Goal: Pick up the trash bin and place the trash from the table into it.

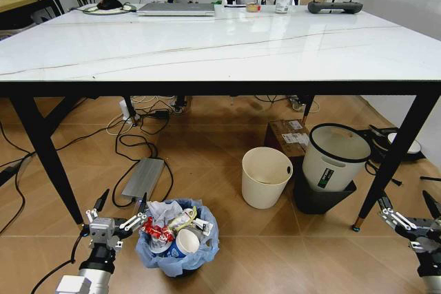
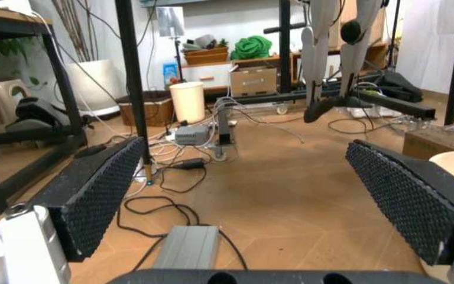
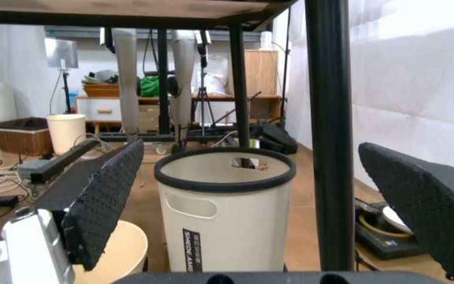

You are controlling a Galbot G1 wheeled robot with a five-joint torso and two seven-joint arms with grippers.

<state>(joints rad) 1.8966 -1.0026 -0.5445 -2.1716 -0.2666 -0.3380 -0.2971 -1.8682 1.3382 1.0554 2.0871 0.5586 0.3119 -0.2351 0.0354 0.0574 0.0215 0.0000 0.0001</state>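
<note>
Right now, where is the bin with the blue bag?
In the head view, the trash bin stands on the floor in front of the table, low on the robot's left, beside the open left gripper, left of the cream bin.

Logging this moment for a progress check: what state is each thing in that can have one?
trash bin: upright on the floor, blue bag over the rim, full of litter.
left tool: open, low beside the trash bin, holding nothing.
right tool: open, low by the table leg, holding nothing.
table: near part bare.
cream bin: upright, looks empty.
white bucket: tilted, inside hidden.
</note>
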